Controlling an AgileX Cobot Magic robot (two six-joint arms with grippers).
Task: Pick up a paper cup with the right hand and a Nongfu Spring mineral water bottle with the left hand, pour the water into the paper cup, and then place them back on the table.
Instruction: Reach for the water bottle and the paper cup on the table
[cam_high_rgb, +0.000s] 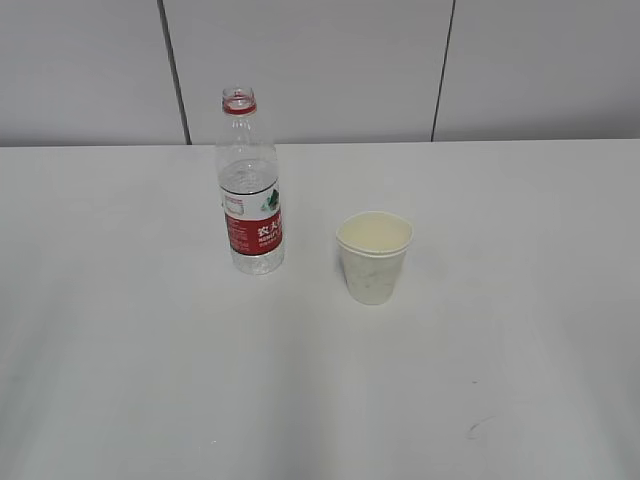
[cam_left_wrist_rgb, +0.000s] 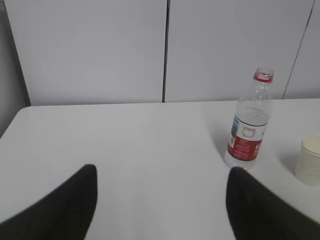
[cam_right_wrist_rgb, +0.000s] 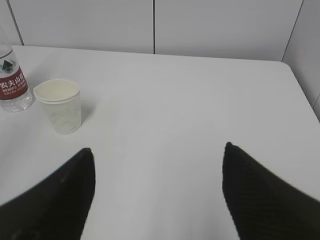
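The Nongfu Spring bottle (cam_high_rgb: 249, 185) stands upright and uncapped on the white table (cam_high_rgb: 130, 330), left of centre. The paper cup (cam_high_rgb: 374, 256) stands upright to its right, apart from it. Neither arm shows in the exterior view. In the left wrist view my left gripper (cam_left_wrist_rgb: 162, 172) is open and empty over bare table, with the bottle (cam_left_wrist_rgb: 249, 127) ahead to the right and the cup (cam_left_wrist_rgb: 310, 160) at the right edge. In the right wrist view my right gripper (cam_right_wrist_rgb: 157, 152) is open and empty, with the cup (cam_right_wrist_rgb: 60, 105) ahead to the left and the bottle (cam_right_wrist_rgb: 12, 82) beyond it.
Grey wall panels (cam_high_rgb: 310, 60) rise behind the table's far edge. A faint scuff mark (cam_high_rgb: 478, 428) lies near the front right of the table. The table's right corner (cam_right_wrist_rgb: 285, 65) shows in the right wrist view.
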